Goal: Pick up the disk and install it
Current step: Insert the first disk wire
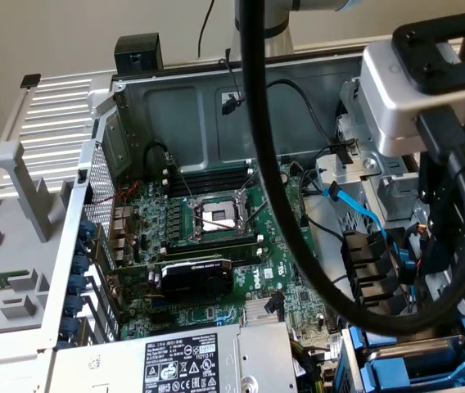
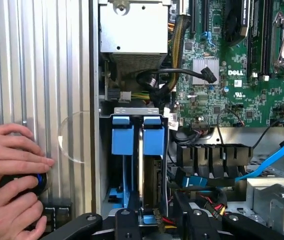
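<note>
Two fingers [image 2: 128, 225] stand apart, gripping nothing, near the disk [image 2: 153, 140] seated in its bay [image 2: 129, 111].

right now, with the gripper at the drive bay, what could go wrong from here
A person's hands rest on the ribbed table outside the case, beside the blue drive carriers, near the gripper; a move could strike them.
The blue SATA cable lies next to those carriers and might snag.
The arm's thick black cable hangs across the motherboard and could drag on parts.
</note>
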Available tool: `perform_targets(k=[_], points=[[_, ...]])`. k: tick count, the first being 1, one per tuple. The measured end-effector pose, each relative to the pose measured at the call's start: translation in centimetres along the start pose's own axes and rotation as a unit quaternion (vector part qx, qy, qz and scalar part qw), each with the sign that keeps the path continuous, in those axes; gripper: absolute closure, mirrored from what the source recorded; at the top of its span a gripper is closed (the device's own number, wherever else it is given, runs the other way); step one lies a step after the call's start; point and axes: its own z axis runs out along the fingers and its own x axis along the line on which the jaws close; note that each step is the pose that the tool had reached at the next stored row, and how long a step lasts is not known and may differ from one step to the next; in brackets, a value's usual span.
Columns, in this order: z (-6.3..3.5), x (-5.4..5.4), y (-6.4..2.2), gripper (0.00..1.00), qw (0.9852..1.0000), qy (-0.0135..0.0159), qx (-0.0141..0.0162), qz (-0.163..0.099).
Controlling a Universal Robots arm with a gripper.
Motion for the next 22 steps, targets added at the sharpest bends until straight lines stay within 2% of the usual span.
perform_targets(k=[7, 13, 17, 19, 21, 22], points=[[0.37, 0.8, -0.44, 0.6, 1.0, -0.0037, -0.0021, -0.002], [1.05, 1.0, -0.81, 0.6, 0.9999, -0.0086, -0.0052, -0.007], [1.44, 1.1, -0.98, 0.6, 0.9998, -0.0135, -0.0073, -0.012], [1.59, 1.2, -1.0, 0.6, 0.9997, -0.0168, -0.0089, -0.015], [1.72, 1.2, -0.99, 0.6, 0.9996, -0.0216, -0.0106, -0.018], [1.75, 1.3, -1.0, 0.6, 0.9995, -0.0225, -0.0118, -0.019]])
